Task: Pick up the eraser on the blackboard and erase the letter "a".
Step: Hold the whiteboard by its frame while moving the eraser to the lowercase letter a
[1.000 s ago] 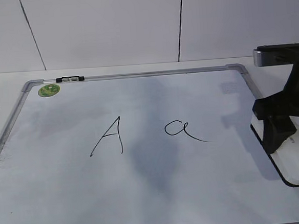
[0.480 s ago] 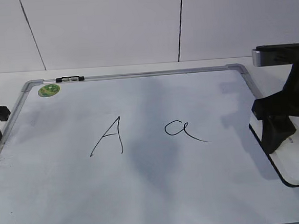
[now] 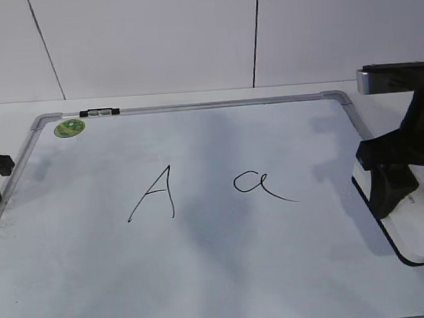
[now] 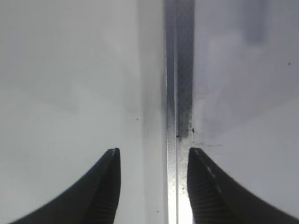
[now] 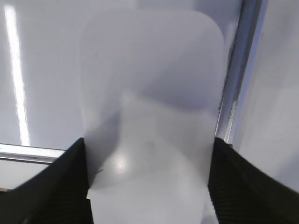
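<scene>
Item 1: right gripper point(image 5: 147, 186), jaws spread wide, 1 finger flush against each long side of the eraser point(image 5: 152, 93); whether they press it cannot be told. Eraser lies on the blackboard point(image 3: 220, 275), just beside its right frame.

Item 2: letter "a" point(image 3: 261, 185), well left of that gripper, intact. Capital "A" point(image 3: 153, 196) farther left.

Item 3: left gripper point(image 4: 152, 168), jaws half spread, empty, straddling the board's left frame edge.
</scene>
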Controlling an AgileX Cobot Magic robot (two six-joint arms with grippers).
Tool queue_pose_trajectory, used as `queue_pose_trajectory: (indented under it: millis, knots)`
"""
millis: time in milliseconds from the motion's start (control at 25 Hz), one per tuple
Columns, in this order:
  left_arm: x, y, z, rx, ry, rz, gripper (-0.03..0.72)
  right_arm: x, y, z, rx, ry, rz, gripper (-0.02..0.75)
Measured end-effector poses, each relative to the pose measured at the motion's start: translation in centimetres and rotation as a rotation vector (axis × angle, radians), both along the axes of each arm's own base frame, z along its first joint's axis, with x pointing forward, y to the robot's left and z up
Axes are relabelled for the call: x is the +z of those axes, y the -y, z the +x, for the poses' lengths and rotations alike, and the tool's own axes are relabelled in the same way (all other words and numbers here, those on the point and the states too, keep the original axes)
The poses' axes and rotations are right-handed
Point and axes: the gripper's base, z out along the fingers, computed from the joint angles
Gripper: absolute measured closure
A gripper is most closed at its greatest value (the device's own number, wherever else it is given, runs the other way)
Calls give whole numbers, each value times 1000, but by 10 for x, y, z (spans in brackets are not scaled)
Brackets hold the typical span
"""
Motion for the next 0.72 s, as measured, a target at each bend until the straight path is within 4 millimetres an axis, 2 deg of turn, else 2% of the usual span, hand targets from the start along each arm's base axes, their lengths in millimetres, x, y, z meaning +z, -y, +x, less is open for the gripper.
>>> queue_pose_trajectory:
  millis: [720]
  knots:
    - [-16, 0, 3, 1, -43, -1, 345, 0, 0, 0, 4, 0, 0, 178]
